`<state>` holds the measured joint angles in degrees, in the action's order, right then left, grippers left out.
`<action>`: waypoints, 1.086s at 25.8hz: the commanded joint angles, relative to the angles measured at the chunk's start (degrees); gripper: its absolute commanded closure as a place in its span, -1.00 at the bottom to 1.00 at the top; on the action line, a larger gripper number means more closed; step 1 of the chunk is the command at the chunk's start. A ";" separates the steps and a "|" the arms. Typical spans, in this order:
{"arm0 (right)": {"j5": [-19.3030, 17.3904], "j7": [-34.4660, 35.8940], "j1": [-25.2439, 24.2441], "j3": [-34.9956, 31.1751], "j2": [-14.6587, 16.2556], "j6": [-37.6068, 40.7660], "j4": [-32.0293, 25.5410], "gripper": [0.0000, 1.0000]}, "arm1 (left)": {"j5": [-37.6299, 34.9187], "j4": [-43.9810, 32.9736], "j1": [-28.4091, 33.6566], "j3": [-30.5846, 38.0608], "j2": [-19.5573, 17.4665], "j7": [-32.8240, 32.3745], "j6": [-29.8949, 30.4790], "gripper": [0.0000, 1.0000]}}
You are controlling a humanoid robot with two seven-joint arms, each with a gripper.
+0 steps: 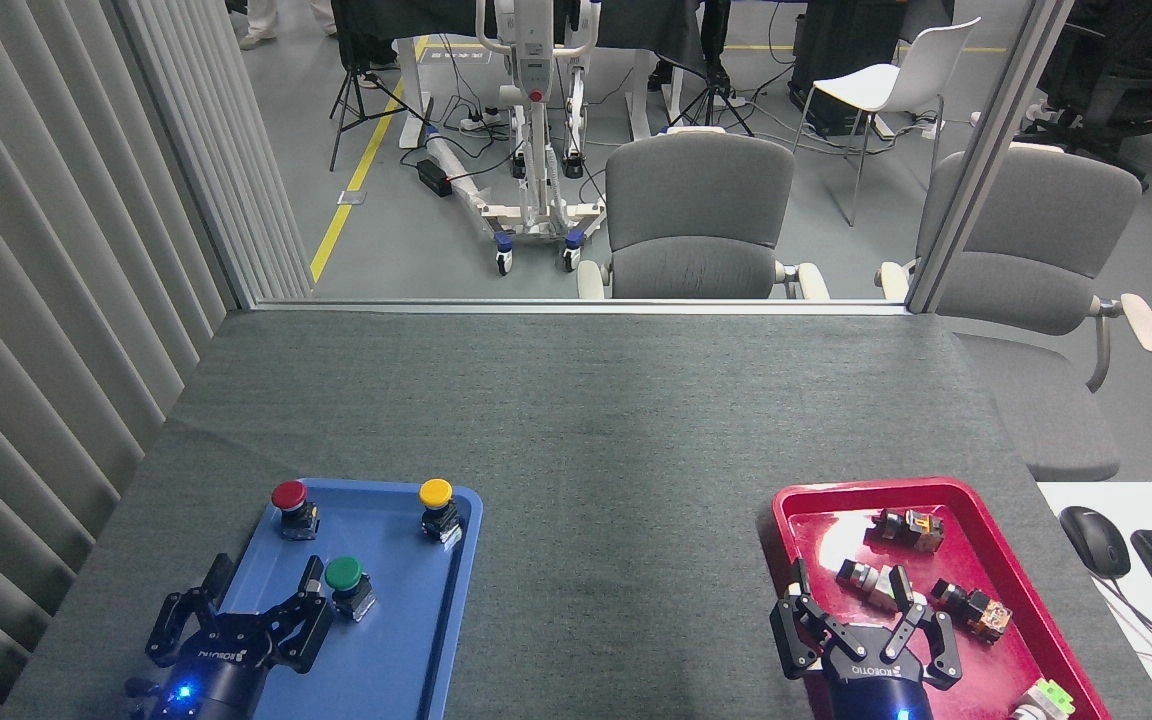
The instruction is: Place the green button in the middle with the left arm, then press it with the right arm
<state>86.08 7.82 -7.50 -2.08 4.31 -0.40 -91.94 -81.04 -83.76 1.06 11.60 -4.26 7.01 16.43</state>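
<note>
Dark-green cap on a black blocky base: the green button (pixel 347 585) stands in the blue tray (pixel 456 610), around its middle on the worktop (pixel 586 450). It looks light, rigid and top-heavy; grip the squarer base, not the rounded cap. The left gripper (pixel 256 600) has fingers spread, empty, one beside the button. The right gripper (pixel 861 620) hangs open over the red tray (pixel 1016 580). Wrists are cut off.

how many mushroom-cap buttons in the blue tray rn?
3, all in the blue tray: red button far left, yellow button far right, green button nearer, just beside the left gripper. None appear hidden.
</note>
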 commanded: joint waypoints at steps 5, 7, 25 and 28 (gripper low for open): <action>-0.21 0.27 -0.06 -0.11 1.67 0.49 0.09 -1.00 | -0.44 -1.05 0.17 -0.09 -0.05 0.55 -2.10 -1.00; -0.12 0.18 -0.06 -0.11 1.14 0.49 0.00 -1.00 | -0.53 -1.14 0.43 -0.09 -0.05 0.47 -2.19 -1.00; -0.12 0.18 -1.03 -0.02 0.79 0.32 0.00 -1.00 | -0.53 -0.35 0.25 -1.76 -1.37 -0.06 -2.10 -1.00; -0.12 0.18 -0.94 -0.02 0.79 0.32 0.00 -1.00 | -0.44 -0.26 0.25 -1.76 -1.45 -0.06 -2.37 -1.00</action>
<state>85.91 8.02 -8.47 -2.12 5.09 -0.03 -91.90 -81.53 -84.09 1.32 9.87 -5.59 6.93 14.42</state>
